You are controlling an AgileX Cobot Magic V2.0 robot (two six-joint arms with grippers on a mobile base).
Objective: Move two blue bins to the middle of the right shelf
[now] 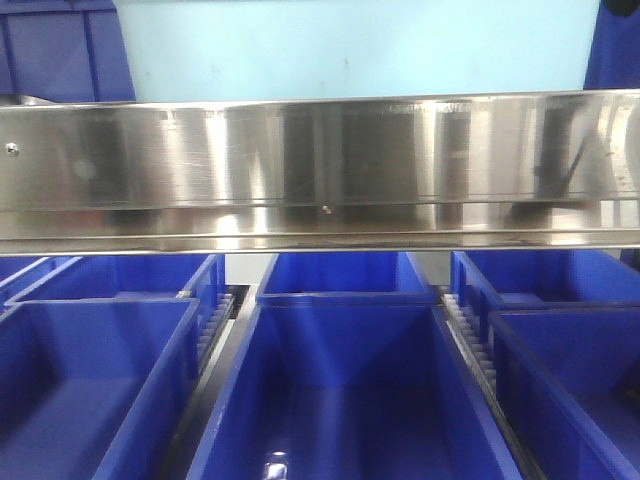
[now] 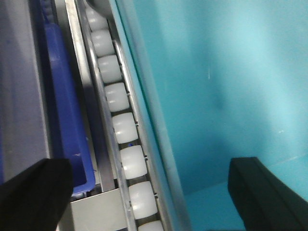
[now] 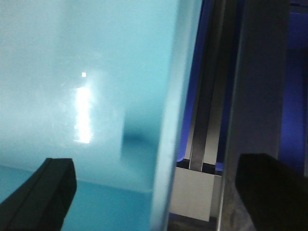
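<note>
Left wrist-mounted view has the left claw spread wide and gripping nothing, with one black finger outside and one inside the left wall of a pale sky-blue bin. Just outside that wall runs a track of white rollers, and beyond it a dark blue crate. The right claw straddles the opposite wall, equally wide. From the front, the bin stands behind the front edge of the steel shelf, about mid-width; only one pale bin shows. I judge the step to be either seating or taking up this bin. Either way both claws should act together, clear the rim straight upward, and keep the bin square to the rollers.
</note>
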